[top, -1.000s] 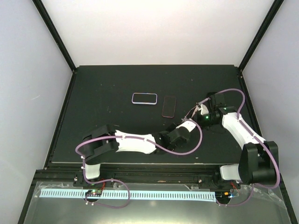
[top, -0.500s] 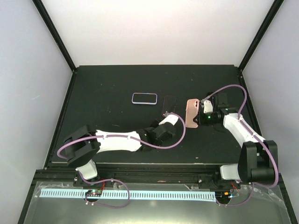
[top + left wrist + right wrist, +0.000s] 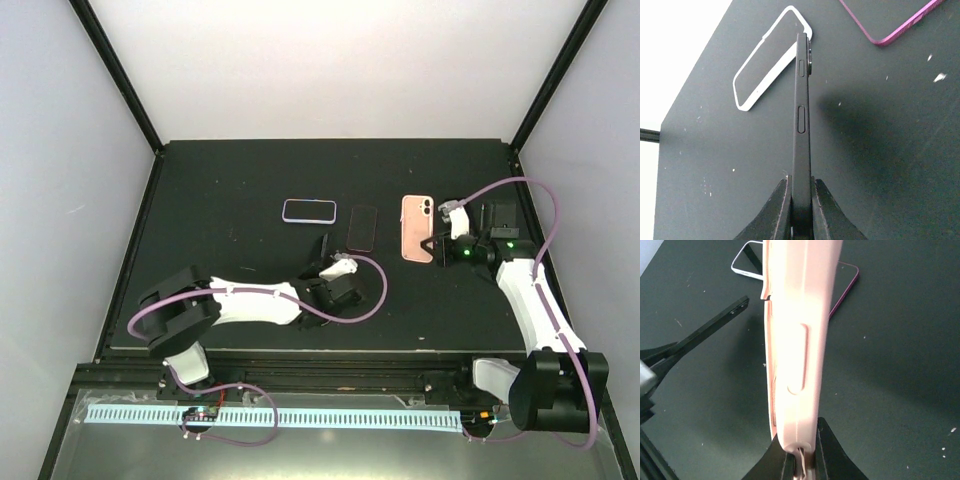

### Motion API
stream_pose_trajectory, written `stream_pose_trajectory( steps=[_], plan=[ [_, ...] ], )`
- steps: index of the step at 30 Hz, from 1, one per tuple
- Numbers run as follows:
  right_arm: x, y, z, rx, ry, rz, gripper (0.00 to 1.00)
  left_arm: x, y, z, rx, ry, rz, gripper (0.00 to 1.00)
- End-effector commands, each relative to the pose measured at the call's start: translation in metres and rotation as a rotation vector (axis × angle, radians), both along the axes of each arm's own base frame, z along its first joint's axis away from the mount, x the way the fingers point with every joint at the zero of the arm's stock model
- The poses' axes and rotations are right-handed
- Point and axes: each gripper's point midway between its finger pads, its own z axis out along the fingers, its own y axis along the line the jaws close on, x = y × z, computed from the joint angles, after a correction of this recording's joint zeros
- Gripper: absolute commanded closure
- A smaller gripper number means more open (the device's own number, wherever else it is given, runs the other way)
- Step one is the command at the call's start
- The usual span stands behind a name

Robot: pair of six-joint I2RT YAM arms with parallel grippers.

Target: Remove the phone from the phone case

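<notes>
Left end effector (image 3: 801, 182) was closed on the black phone (image 3: 801, 115), pinching it across its thin dimension at one end. The phone stood edge-on above the bench (image 3: 220, 190), side buttons toward the wrist camera and camera bump at the far end.

Right end effector (image 3: 801, 440) was closed on the pink phone case (image 3: 797, 340), gripped at its near end. In the overhead view the case faced up, camera cut-out at its far end.

Phone and case were well apart: phone near bench centre with the left arm, case further right with the right end effector (image 3: 434, 246).

Two flat items lay on the bench beyond the left end effector (image 3: 327, 262): a white-rimmed item (image 3: 308, 211) and, just to its right, a magenta-rimmed item (image 3: 361, 228), not touching. Could not tell whether either was an empty case or held a phone.
</notes>
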Motion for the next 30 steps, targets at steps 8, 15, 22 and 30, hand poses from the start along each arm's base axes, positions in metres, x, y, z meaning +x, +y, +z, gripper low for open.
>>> stream_pose_trajectory(
  steps=[8, 15, 22, 30],
  plan=[
    [-0.006, 0.009, 0.031, 0.042, -0.084, 0.094, 0.99, 0.046, -0.013, -0.034, 0.214, 0.059, -0.012, 0.98],
    [-0.007, -0.002, 0.035, 0.019, -0.115, 0.046, 0.99, 0.079, -0.034, -0.053, 0.214, 0.122, -0.020, 0.95],
    [-0.009, -0.007, 0.033, 0.044, -0.091, 0.037, 0.99, 0.093, -0.042, -0.075, 0.198, 0.181, -0.001, 0.83],
    [-0.008, -0.009, 0.034, 0.051, -0.092, 0.031, 0.99, 0.094, -0.033, -0.084, 0.161, 0.221, 0.039, 0.65]
  ],
)
